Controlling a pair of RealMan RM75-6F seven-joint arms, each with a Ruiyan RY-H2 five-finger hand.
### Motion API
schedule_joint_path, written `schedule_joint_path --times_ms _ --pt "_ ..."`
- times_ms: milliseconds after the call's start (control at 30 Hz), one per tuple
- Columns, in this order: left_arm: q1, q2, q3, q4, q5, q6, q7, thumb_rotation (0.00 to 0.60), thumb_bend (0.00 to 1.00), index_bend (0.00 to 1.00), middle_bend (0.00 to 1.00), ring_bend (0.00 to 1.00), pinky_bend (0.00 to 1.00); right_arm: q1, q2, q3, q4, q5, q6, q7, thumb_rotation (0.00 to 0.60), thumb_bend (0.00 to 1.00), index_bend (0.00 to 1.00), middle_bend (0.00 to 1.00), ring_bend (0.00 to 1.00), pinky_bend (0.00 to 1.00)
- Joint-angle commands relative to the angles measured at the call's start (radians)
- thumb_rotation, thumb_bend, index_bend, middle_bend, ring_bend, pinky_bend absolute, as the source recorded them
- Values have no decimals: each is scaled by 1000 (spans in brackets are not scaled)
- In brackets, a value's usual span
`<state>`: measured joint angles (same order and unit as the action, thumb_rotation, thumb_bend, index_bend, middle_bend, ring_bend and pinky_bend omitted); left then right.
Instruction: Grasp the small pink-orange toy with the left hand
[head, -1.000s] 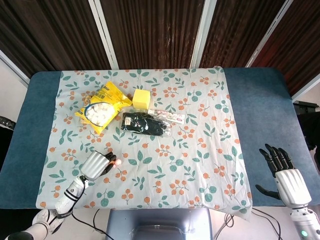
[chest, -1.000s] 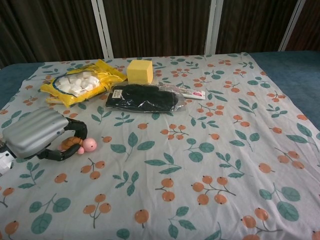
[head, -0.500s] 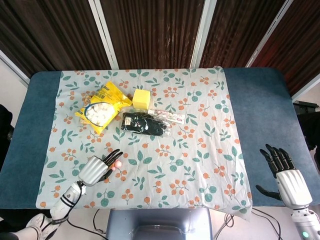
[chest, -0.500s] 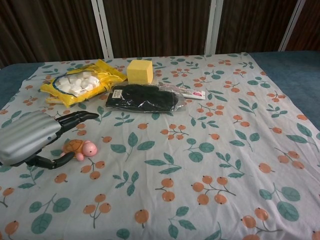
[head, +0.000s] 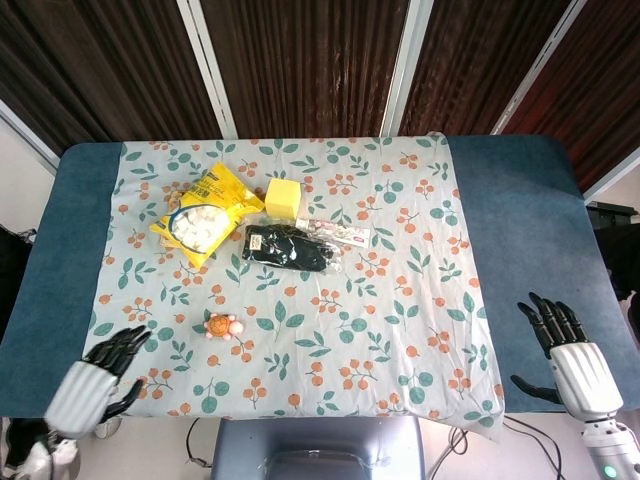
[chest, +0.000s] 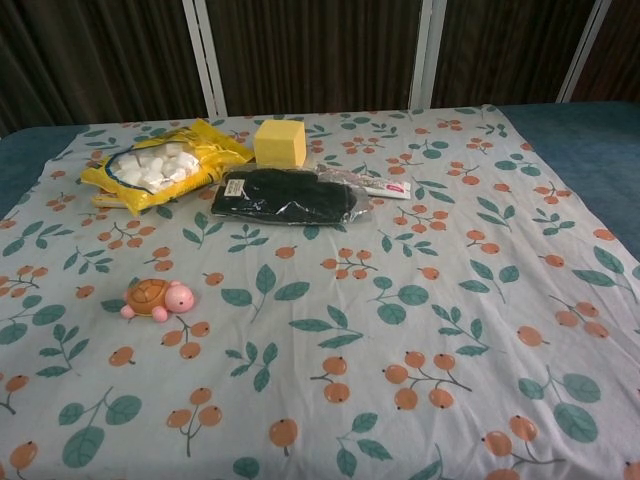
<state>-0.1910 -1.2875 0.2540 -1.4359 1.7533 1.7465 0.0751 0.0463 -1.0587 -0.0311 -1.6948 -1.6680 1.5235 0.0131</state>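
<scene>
Smooth round turtle toy (chest: 158, 298) lies flat on the cloth.
Its pink head points right, well apart from the left hand (head: 90, 380), whose fingers are spread wide and hold nothing.

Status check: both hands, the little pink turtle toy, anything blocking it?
Left hand open, off the toy, near the table's front-left corner. Right hand open, far right. Turtle toy lying free on the floral cloth. Nothing blocking it.

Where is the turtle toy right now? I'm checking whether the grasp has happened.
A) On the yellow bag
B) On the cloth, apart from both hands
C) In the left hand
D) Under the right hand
B: the toy lies on the cloth, with the left hand open off to the side and the right hand far away.
</scene>
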Motion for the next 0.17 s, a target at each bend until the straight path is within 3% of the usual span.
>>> schedule_joint_path --times_ms 33,167 --pt "28 53 1 -35 -23 10 -40 600 374 0 34 0 103 -2 -2 -4 -5 -11 4 -7 600 137 0 0 0 0" --pt "35 63 -23 -47 -53 -29 -34 600 376 0 35 0 103 -1 -5 -5 -5 -11 -1 -16 600 137 0 0 0 0"
